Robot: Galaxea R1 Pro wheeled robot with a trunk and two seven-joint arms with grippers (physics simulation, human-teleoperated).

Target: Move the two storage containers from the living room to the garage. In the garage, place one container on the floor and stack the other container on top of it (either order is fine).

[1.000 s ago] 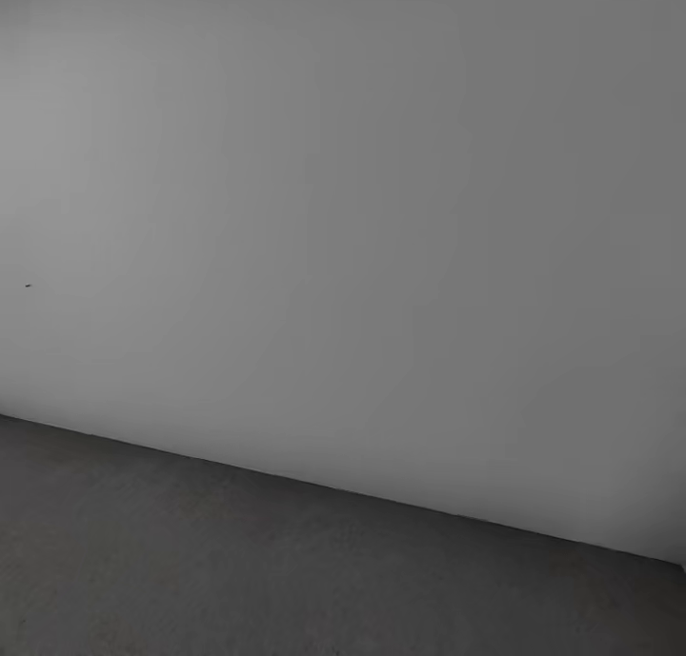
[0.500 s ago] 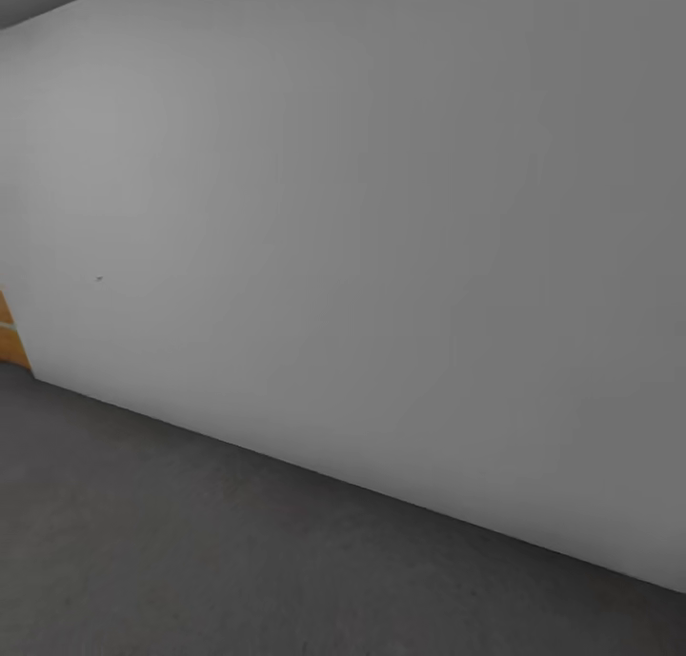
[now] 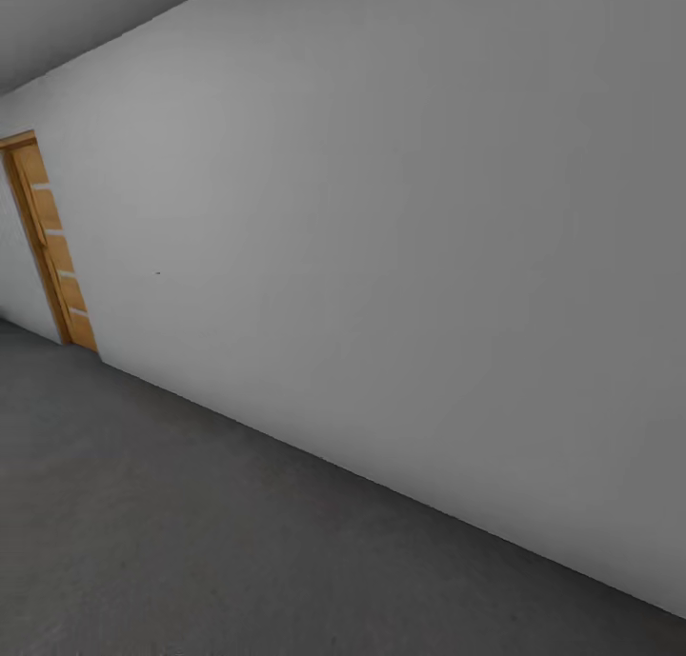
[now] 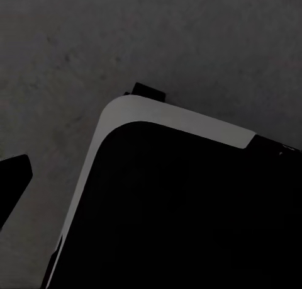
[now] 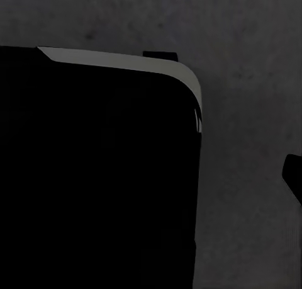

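Observation:
The two storage containers are out of view. The head view looks at the garage's pale grey wall [image 3: 400, 256] and the dark grey concrete floor [image 3: 191, 542]. In the left wrist view one dark finger [image 4: 12, 182] of my left gripper juts in over the floor [image 4: 189, 43], beside my black, white-edged base [image 4: 189, 213]. In the right wrist view one dark finger [image 5: 293, 175] of my right gripper shows at the frame edge, beside the same base [image 5: 94, 175]. Neither finger touches anything that I can see.
An orange wood-plank door [image 3: 52, 247] with pale cross strips stands at the far left end of the wall. The wall runs diagonally across the head view, nearest at the right. A strip of grey ceiling [image 3: 86, 9] shows at the upper left.
The head view has swung to the left. The wall's corner and the wood door have come into the picture from the left edge. No object has moved.

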